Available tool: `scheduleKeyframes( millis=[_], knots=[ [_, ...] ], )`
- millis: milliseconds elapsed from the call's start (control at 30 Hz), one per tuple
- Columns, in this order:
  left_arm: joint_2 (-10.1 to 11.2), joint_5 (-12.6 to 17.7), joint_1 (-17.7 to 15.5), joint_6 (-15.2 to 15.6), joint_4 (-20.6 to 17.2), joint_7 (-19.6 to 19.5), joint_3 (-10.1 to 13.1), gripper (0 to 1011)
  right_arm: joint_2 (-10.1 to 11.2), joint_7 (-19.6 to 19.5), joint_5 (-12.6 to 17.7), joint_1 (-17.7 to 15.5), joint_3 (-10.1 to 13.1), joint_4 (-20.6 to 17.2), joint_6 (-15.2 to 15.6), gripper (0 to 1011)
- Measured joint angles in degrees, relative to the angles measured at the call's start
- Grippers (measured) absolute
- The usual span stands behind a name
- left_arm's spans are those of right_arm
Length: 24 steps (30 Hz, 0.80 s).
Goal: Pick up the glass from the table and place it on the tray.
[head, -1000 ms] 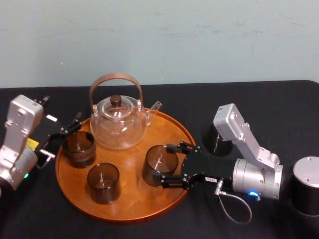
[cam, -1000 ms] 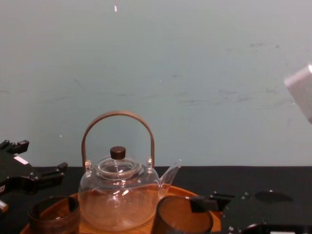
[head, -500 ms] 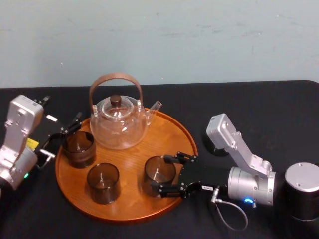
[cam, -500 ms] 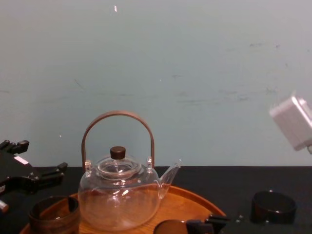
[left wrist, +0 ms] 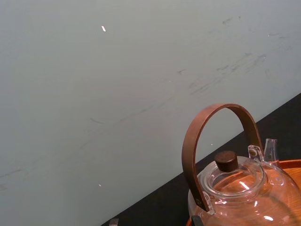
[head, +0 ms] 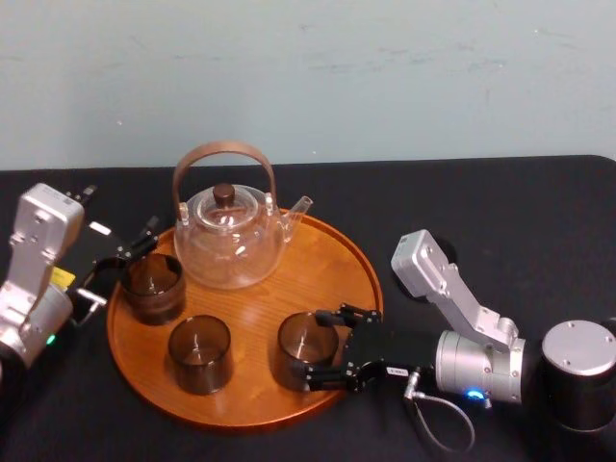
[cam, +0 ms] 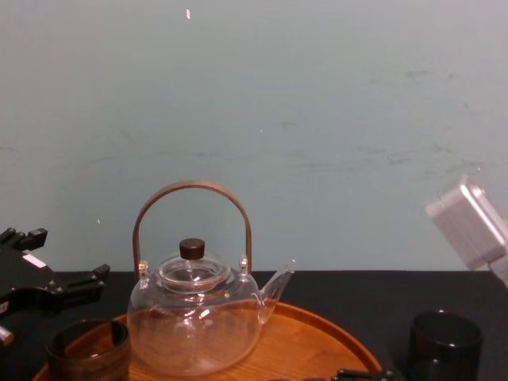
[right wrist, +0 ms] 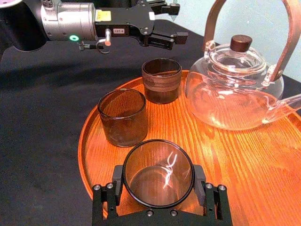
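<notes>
Lowered to the tray (head: pixel 241 412), the glass (head: pixel 300 345) is clamped in the right gripper (head: pixel 314 347), partly hidden by fingers (head: pixel 334 314); left gripper (head: pixel 120 268) parted

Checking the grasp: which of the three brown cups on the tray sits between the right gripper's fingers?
The glass at the tray's front right, inside the right gripper; the other two stand free farther left.

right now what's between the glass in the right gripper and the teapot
Only bare wood of the tray lies between the teapot and the glass in the right gripper, clear in head and right wrist views.
</notes>
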Motion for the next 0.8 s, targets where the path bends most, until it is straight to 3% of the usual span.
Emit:
scheduleKeyframes(
  millis=[800],
  knots=[
    [0.00,0.00,0.00,0.00,0.00,0.00,0.01,1001,-0.03,-0.47,-0.94,-0.02,-0.30,0.53,0.60,930]
  ],
)
